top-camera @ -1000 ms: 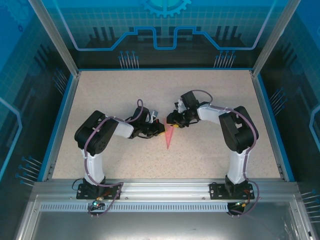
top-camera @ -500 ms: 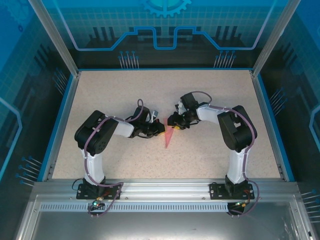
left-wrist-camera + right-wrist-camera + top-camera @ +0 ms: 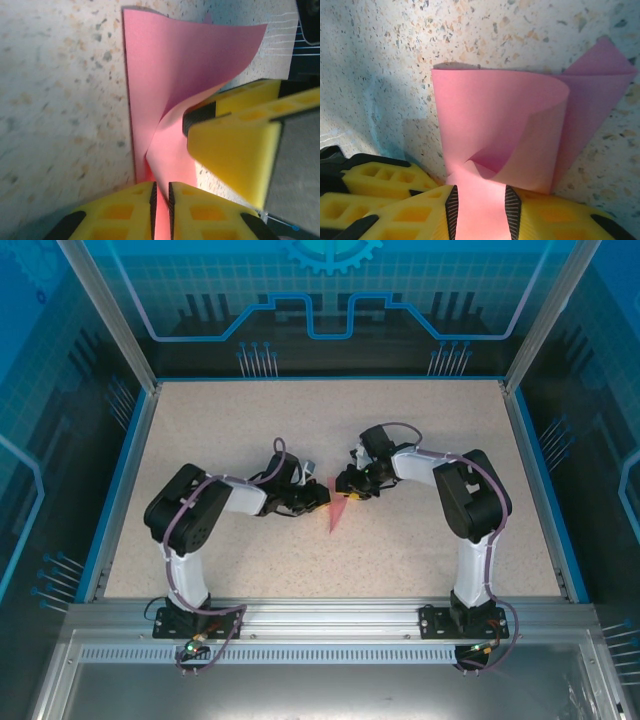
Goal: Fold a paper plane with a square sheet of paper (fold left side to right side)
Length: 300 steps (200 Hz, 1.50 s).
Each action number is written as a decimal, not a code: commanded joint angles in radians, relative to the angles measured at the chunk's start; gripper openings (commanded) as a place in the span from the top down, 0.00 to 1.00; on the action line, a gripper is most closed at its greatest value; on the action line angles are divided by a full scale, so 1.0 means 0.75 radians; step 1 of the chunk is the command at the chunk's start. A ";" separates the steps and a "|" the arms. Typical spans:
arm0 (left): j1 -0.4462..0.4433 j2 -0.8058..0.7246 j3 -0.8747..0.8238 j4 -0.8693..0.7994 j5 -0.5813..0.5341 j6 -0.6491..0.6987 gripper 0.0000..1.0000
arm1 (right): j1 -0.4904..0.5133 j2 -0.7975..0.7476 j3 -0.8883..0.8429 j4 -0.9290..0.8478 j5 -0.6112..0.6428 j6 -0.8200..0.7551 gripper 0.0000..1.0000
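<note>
Left fingers (image 3: pixel 120 210) sit a narrow slit apart with pink showing between them; I can't tell if they pinch it. Right fingers (image 3: pixel 410 215), set wider, hold the curled paper plane (image 3: pixel 490 110) at mid-table (image 3: pixel 250 420)

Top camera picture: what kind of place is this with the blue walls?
Probably a robot lab work cell: see-through blue walls printed with gears, a speckled beige tabletop, and black-and-white robot arms, left and right, bolted to a silver metal rail.
</note>
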<state>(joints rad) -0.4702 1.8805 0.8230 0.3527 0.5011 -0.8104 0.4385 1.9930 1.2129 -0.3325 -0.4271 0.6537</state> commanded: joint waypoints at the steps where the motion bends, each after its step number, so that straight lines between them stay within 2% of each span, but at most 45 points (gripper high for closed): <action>1: 0.007 -0.159 -0.038 -0.133 -0.056 0.057 0.77 | -0.008 0.076 -0.046 -0.137 0.100 0.000 0.65; 23: 0.007 -0.277 -0.063 -0.204 -0.049 0.068 0.75 | -0.007 0.079 -0.050 -0.114 0.082 0.003 0.65; 72: -0.051 -0.419 -0.068 -0.237 0.088 -0.036 0.80 | 0.000 0.091 -0.048 -0.095 0.065 0.006 0.65; 111: -0.128 -0.336 -0.014 -0.204 0.153 -0.146 0.81 | 0.003 0.102 -0.043 -0.102 0.065 0.002 0.65; 159: -0.184 -0.197 0.059 -0.204 0.122 -0.149 0.82 | 0.007 0.101 -0.040 -0.101 0.060 0.000 0.65; 195: -0.193 -0.129 0.051 -0.213 0.084 -0.147 0.83 | 0.006 0.098 -0.036 -0.107 0.058 -0.004 0.65; 300: -0.199 -0.100 -0.053 -0.170 0.029 -0.174 0.83 | 0.006 0.099 -0.032 -0.113 0.060 -0.010 0.65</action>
<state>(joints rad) -0.6125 1.7855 0.8078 0.2153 0.5430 -0.9192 0.4377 1.9968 1.2129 -0.3298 -0.4343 0.6537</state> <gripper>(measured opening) 0.175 0.346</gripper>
